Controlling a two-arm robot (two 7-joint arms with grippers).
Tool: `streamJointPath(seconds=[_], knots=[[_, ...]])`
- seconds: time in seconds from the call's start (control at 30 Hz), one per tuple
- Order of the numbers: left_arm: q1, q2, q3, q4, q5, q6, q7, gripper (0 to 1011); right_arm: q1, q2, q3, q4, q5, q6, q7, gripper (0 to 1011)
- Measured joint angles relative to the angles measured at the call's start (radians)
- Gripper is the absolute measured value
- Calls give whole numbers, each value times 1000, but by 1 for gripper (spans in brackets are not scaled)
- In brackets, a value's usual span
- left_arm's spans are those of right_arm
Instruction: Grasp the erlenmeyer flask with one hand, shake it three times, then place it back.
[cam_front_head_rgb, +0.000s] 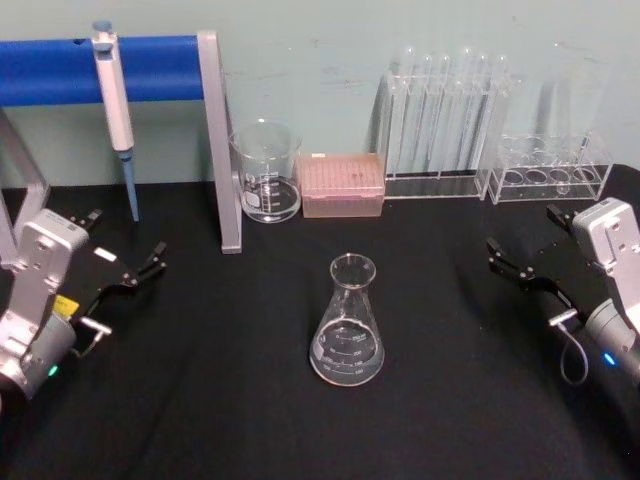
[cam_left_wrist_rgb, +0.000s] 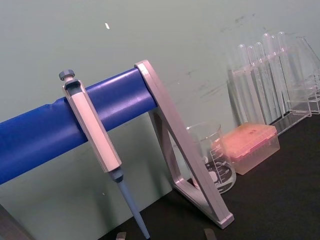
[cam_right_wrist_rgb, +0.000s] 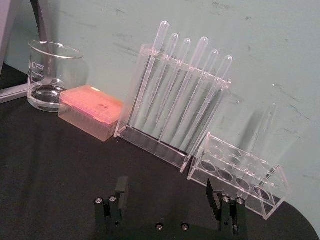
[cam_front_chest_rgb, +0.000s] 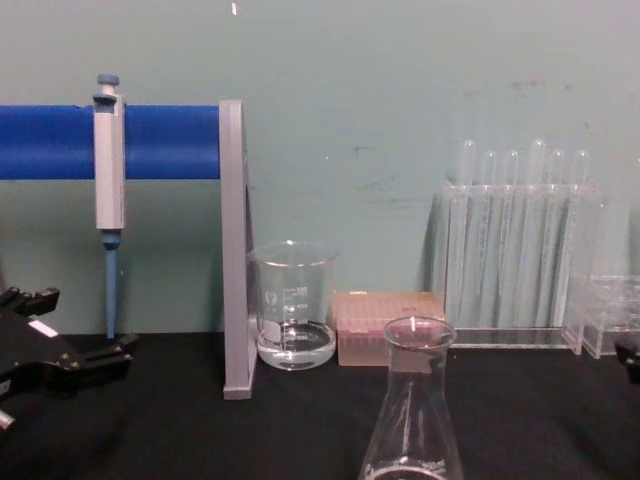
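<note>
I'm at the very start; the erlenmeyer flask (cam_front_head_rgb: 347, 330) stands upright in the middle of the bench (cam_front_head_rgb: 200, 400); my left gripper (cam_front_head_rgb: 130, 232) and right gripper (cam_front_head_rgb: 522, 228) sit well apart from it, both spread wide and empty; next I'd bring one in level around the neck.
</note>
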Motion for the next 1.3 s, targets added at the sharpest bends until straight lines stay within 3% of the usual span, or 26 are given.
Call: streamJointPath(seconds=[0.83, 1.07, 1.3], knots=[[0, 0, 0, 0, 0, 0, 0, 1001, 0, 0, 1, 0, 0, 0, 0, 1000], [0, 0, 0, 0, 0, 0, 0, 1001, -23, 8, 32, -26, 0, 33, 17, 1000], [0, 0, 0, 0, 0, 0, 0, 1001, -68, 31, 79, -74, 55, 59, 72, 1000]])
